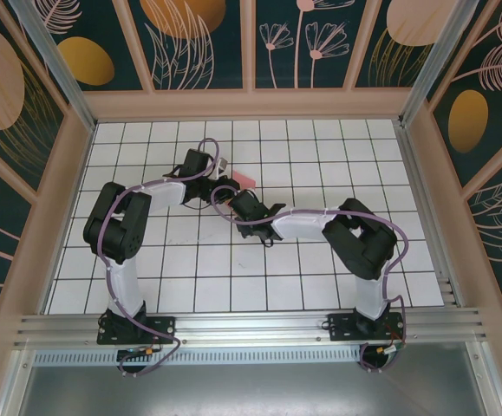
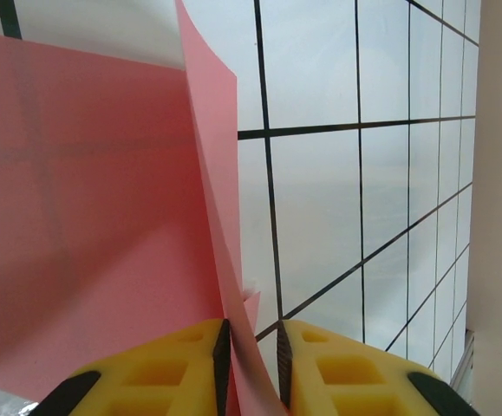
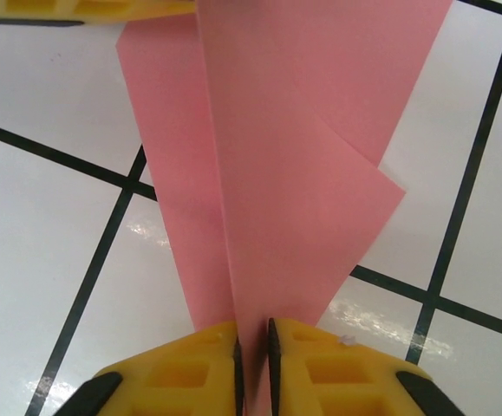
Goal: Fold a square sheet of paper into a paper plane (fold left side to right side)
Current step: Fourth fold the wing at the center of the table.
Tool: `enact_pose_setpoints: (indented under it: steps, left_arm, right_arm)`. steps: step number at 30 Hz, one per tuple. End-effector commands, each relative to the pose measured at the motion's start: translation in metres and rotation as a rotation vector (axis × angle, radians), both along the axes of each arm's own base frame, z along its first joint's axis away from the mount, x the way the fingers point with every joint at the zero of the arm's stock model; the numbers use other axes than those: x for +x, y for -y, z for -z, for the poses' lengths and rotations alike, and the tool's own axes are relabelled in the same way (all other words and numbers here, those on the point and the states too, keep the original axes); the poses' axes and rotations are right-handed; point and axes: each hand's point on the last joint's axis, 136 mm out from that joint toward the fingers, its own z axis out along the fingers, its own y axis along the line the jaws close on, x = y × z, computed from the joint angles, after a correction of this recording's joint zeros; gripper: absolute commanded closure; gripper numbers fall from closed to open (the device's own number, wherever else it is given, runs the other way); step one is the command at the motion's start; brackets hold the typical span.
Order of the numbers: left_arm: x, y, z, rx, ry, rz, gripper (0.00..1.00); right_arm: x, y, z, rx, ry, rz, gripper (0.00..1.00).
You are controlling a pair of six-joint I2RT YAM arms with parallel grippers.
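Mid-fold: left gripper [image 2: 252,347] and right gripper [image 3: 252,342] are both pinching the thin salmon-pink paper sheet [image 3: 277,173], which is standing half-creased over the white gridded tabletop [image 1: 337,260] between them; next I'd be carrying the left flap rightward, then pressing flat.

We see a white worktop [image 1: 320,260] gridded in black. Dark floral wall panels [image 1: 198,35] surround it, metal rail [image 1: 251,329] along near edge.

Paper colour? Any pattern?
The paper is plain salmon pink, no pattern; clearest in the right wrist view.
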Motion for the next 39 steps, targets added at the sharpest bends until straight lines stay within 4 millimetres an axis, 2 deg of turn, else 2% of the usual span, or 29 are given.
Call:
enact_pose_setpoints:
  steps: [1, 5, 11, 15, 19, 25, 26, 30, 35, 39]
  left_arm:
    - [0.005, -0.002, -0.016, 0.019, 0.044, 0.009, 0.7]
    - [0.011, -0.011, -0.033, 0.021, 0.078, -0.005, 0.62]
    - [0.019, -0.038, -0.063, 0.009, 0.135, -0.046, 0.46]
    - [0.019, -0.056, -0.069, 0.014, 0.147, -0.084, 0.44]
    - [0.009, -0.063, -0.061, 0.022, 0.135, -0.095, 0.47]
    - [-0.011, -0.057, -0.037, -0.036, 0.081, -0.084, 0.54]
    - [-0.02, -0.056, -0.023, -0.031, 0.049, -0.081, 0.56]
    - [-0.03, -0.045, -0.008, -0.037, 0.017, -0.059, 0.59]
    - [-0.032, -0.023, -0.004, -0.047, 0.011, -0.018, 0.59]
    - [-0.031, -0.014, 0.002, -0.041, 0.001, -0.004, 0.58]
  right_arm:
    - [-0.002, 0.001, 0.006, -0.03, -0.008, 0.0, 0.84]
    - [-0.005, 0.002, 0.01, -0.028, -0.021, -0.01, 0.89]
    - [-0.01, -0.001, 0.013, -0.016, -0.04, -0.031, 0.9]
    - [-0.012, -0.002, 0.013, 0.013, -0.05, -0.035, 0.91]
    - [-0.014, -0.004, 0.012, 0.074, -0.08, -0.037, 0.91]
    - [-0.014, -0.004, 0.006, 0.176, -0.114, -0.039, 0.91]
    - [-0.014, -0.004, 0.005, 0.19, -0.116, -0.039, 0.9]
    - [-0.011, 0.001, 0.002, 0.222, -0.117, -0.028, 0.9]
    - [-0.013, 0.0, 0.004, 0.256, -0.148, -0.043, 0.9]
    - [-0.012, 0.001, 0.005, 0.267, -0.157, -0.044, 0.9]
